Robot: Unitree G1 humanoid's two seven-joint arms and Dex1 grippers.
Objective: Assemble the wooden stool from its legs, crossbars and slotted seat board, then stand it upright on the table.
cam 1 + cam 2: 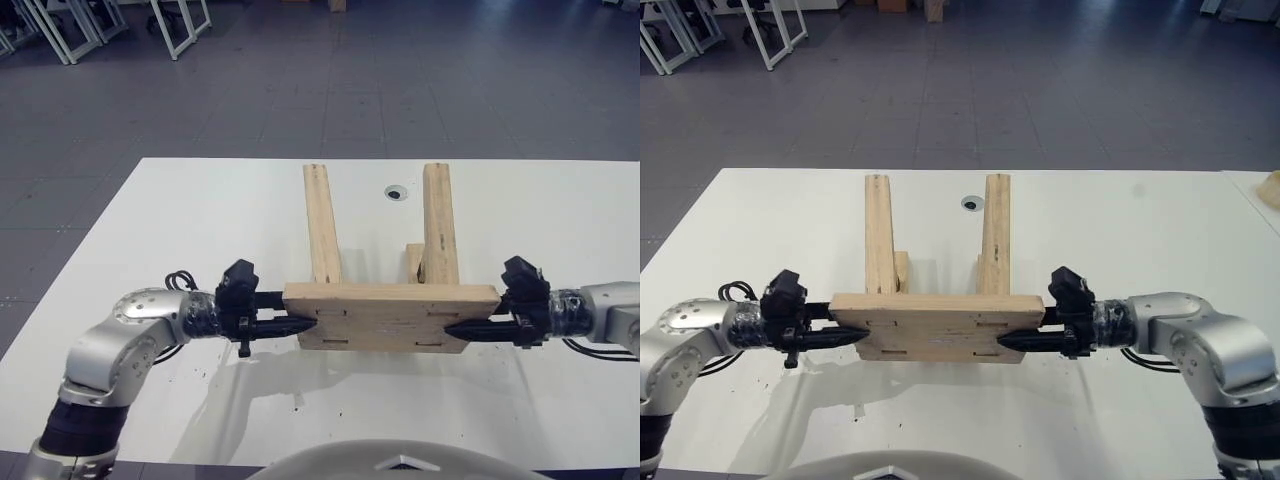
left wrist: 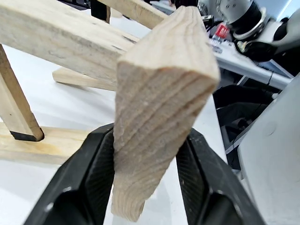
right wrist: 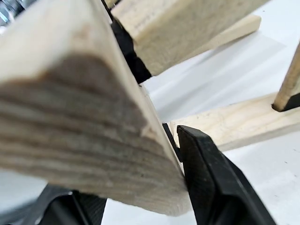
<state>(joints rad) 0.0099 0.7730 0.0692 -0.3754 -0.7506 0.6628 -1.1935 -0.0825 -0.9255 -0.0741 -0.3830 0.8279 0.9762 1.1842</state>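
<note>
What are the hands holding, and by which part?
The seat board: the left hand clamps its left end, the right hand clamps its right end.

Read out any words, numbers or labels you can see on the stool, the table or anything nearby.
None can be read.
The seat board, legs and table carry no print.
A small red patch on the gear behind, in the left wrist view, is too blurred to read.

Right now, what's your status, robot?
Left jaws, right jaws: shut on seat ends. Stool on its side, legs pointing away, not upright yet. Hole in table between leg tips.
</note>
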